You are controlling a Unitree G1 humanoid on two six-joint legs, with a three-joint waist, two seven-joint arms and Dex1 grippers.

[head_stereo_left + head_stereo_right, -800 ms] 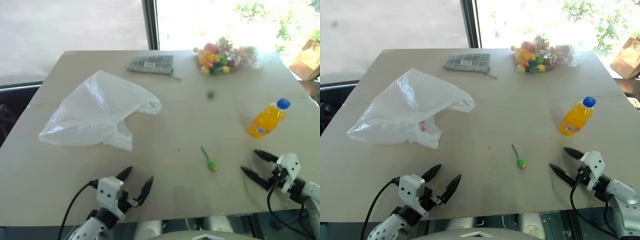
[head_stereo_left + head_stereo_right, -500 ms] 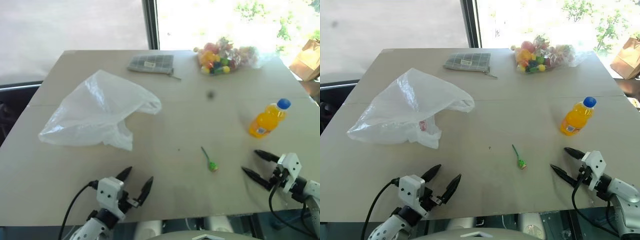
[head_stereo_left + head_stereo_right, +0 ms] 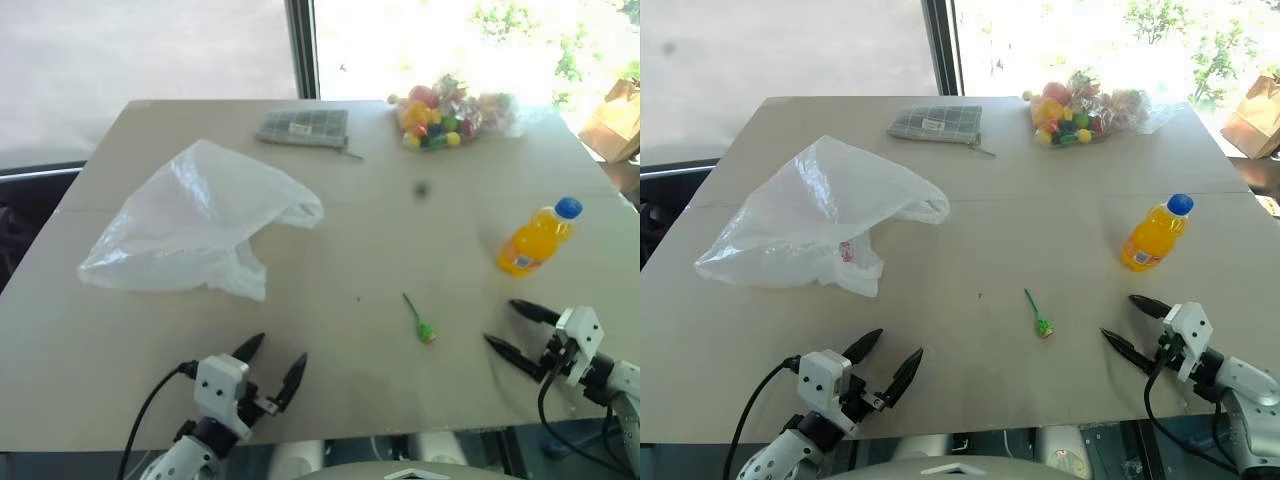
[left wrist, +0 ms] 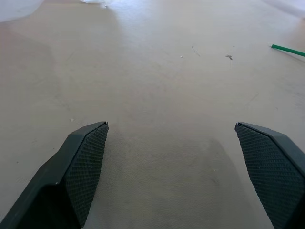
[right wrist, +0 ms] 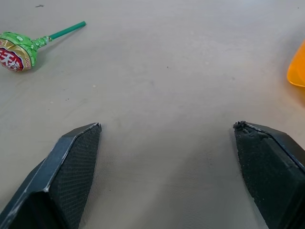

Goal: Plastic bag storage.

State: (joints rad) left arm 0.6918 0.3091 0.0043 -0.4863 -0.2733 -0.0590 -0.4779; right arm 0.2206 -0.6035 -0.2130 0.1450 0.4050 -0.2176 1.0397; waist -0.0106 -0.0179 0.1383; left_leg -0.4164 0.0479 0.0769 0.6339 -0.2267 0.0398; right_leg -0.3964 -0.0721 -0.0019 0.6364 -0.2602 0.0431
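Two end effectors, my left end effector (image 3: 272, 362) and right end effector (image 3: 514, 328), both spread, empty, over the table (image 3: 360, 250); plastic bag (image 3: 195, 220) lies crumpled far-left, untouched.

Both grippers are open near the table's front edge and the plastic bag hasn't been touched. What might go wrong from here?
1. The plastic bag lies crumpled and loose beyond the left gripper; a pinch may catch one thin layer and slip.
2. The lollipop lies between the grippers, so a sweep by the right gripper toward the bag might knock it away.
3. The orange juice bottle stands upright near the right gripper and might topple if bumped.
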